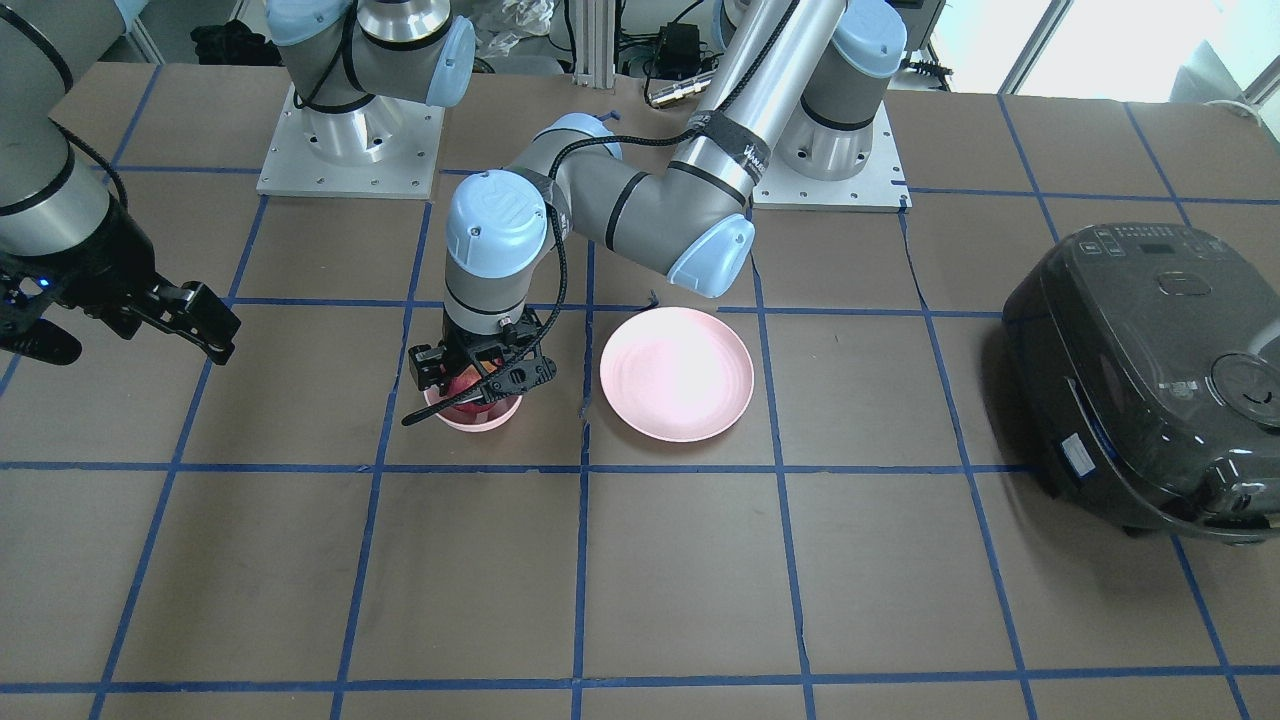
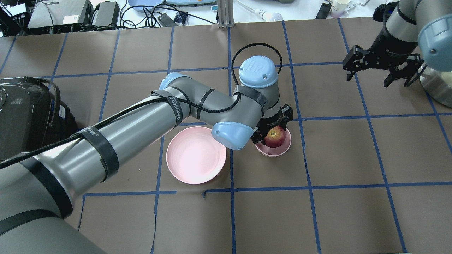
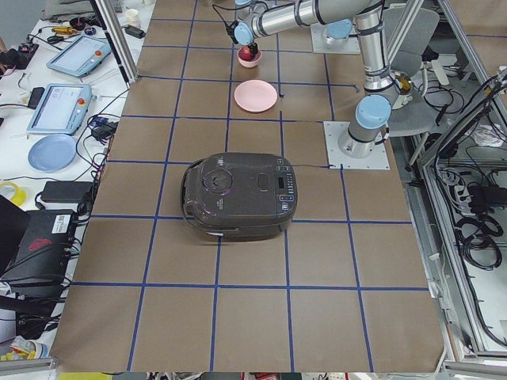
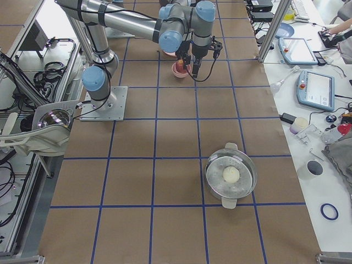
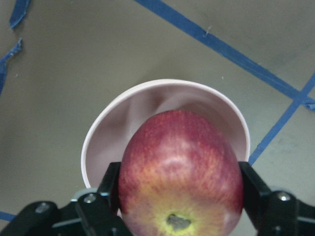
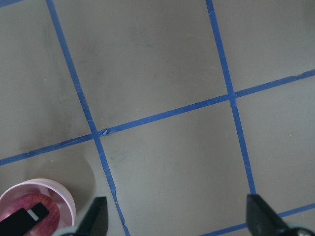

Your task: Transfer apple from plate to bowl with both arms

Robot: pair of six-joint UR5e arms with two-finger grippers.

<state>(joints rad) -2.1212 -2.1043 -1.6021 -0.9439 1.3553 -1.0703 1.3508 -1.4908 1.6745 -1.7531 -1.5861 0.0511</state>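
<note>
The dark-red apple [image 5: 179, 172] sits between the fingers of my left gripper [image 5: 179, 189], which is opening. It hangs in the mouth of the small pink bowl [image 5: 98, 132]. In the overhead view the apple [image 2: 275, 137] shows over the bowl [image 2: 279, 151], under the left gripper [image 2: 271, 129]. The wide pink plate [image 2: 196, 159] lies empty just left of the bowl. My right gripper [image 2: 383, 68] is open and empty, high at the far right, well away from the bowl. The right wrist view shows the bowl [image 6: 61, 194] at its lower left.
A black rice cooker [image 2: 24, 113] stands at the table's left end. A steel pot [image 4: 231, 175] with a white round thing inside stands at the right end. Brown table with a blue tape grid [image 2: 303, 155].
</note>
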